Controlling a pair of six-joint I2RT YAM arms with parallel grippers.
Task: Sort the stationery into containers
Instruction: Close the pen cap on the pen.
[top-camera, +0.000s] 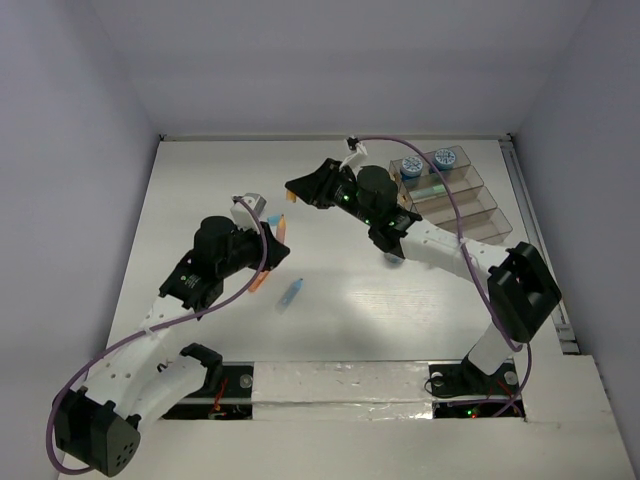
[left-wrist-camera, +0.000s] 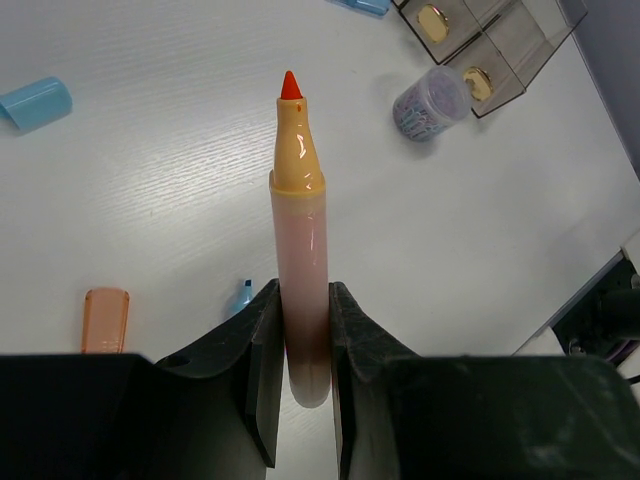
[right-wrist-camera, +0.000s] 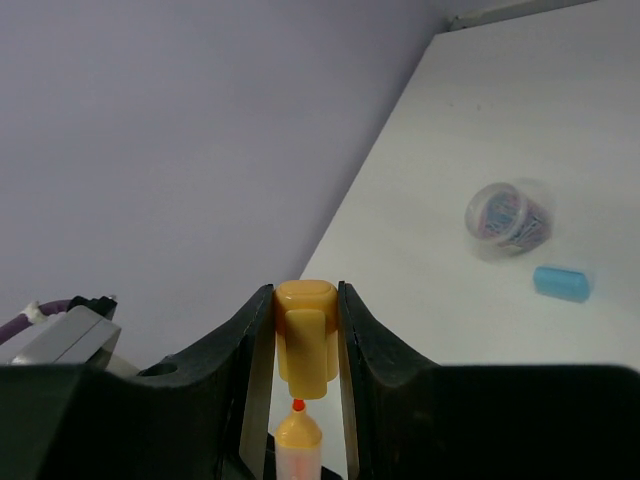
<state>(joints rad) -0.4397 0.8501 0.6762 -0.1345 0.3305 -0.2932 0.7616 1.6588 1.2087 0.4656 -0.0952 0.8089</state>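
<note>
One cap (right-wrist-camera: 305, 350), marker (right-wrist-camera: 297, 440) body cut off below

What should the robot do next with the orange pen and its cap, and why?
Probably push the orange cap onto the pen. The right fingers hold the cap lined up with the pen's bare red tip, while the left fingers grip the pen's body.
</note>
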